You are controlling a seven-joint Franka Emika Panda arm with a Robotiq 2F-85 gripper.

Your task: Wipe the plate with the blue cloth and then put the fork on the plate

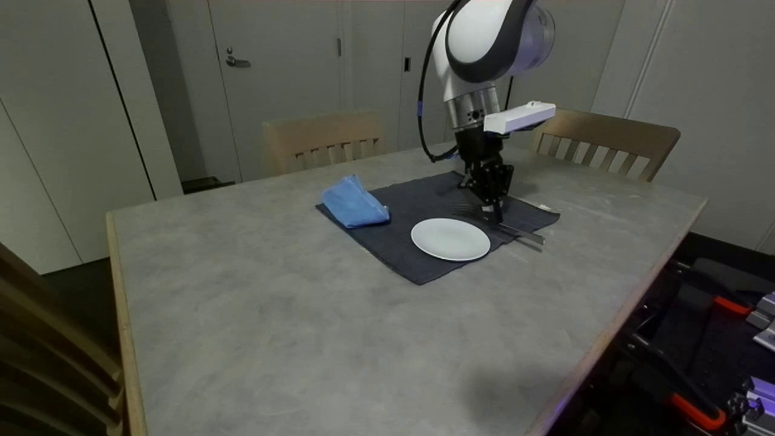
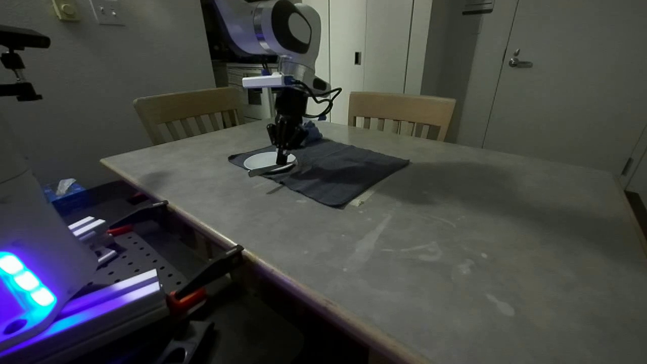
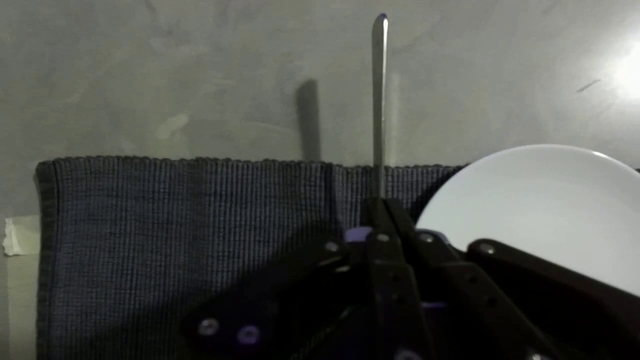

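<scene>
The silvery fork [image 1: 525,235] is held in my gripper [image 1: 495,215], a little above the dark placemat; its shadow lies apart from it. In the wrist view the fork's handle [image 3: 379,95] points away past the shut fingertips [image 3: 384,202]; its tines are hidden there. The white plate [image 1: 451,240] lies on the placemat's edge, beside the gripper; it also shows at the right of the wrist view [image 3: 545,210]. In an exterior view the fork [image 2: 265,171] passes in front of the plate [image 2: 258,161]. The crumpled blue cloth [image 1: 354,203] lies at the placemat's far corner from the fork.
The dark grey placemat [image 1: 412,209] lies on the grey table [image 1: 303,327]. A bit of tape [image 3: 22,235] sits by its edge. Wooden chairs [image 1: 324,133] stand at the table. Clamps [image 2: 187,298] grip the table edge near the robot base.
</scene>
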